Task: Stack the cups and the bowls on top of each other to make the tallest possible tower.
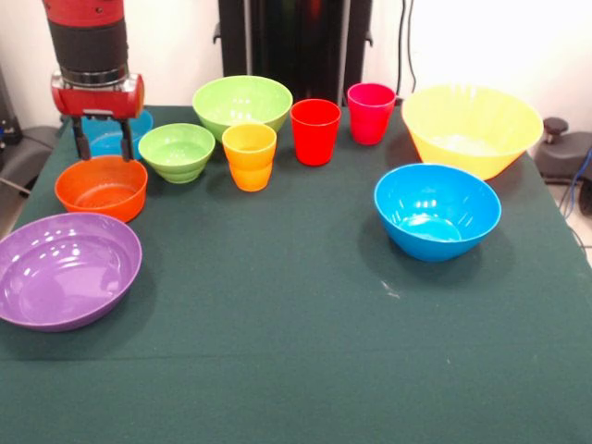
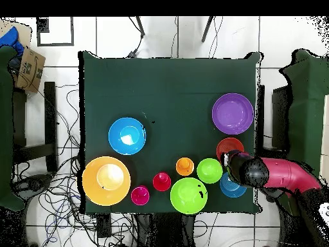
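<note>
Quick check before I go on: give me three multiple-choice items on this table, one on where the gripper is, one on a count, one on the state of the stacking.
1. The gripper hangs above:
A. the orange bowl
B. the yellow bowl
C. the purple bowl

2. How many cups stand on the table?
A. two
B. three
C. five

3. State of the stacking:
A. all pieces nested
B. cups stacked, bowls apart
C. nothing stacked yet

Key:
1 A, the fingers point down just behind the orange bowl's rim, at the table's left in the front view.
2 B, the orange cup, red cup and pink cup.
3 C, every cup and bowl stands alone on the cloth.
</note>
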Action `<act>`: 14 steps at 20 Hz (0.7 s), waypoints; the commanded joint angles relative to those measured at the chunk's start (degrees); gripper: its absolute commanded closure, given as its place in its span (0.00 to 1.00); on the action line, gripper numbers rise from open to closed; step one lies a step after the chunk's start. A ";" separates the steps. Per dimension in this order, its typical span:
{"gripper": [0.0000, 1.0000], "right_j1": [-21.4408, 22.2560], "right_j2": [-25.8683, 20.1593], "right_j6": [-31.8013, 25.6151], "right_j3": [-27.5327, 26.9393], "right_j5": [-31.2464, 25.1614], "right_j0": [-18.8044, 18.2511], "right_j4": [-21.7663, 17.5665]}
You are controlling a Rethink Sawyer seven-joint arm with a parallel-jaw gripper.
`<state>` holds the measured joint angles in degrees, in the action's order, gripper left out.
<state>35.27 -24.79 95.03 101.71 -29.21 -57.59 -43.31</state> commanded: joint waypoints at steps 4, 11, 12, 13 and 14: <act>0.00 -2.89 -2.03 -2.10 2.58 4.66 2.72 -3.21; 0.00 -4.83 -0.35 -0.41 0.97 7.53 4.76 -4.76; 0.00 -5.36 -0.01 -0.26 0.63 8.03 5.00 -5.15; 0.00 -5.88 0.34 -0.10 0.30 8.52 5.24 -5.54; 0.00 -6.77 0.76 0.22 -0.15 9.25 5.54 -5.92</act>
<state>32.80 -24.86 95.03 101.71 -25.16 -55.83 -43.41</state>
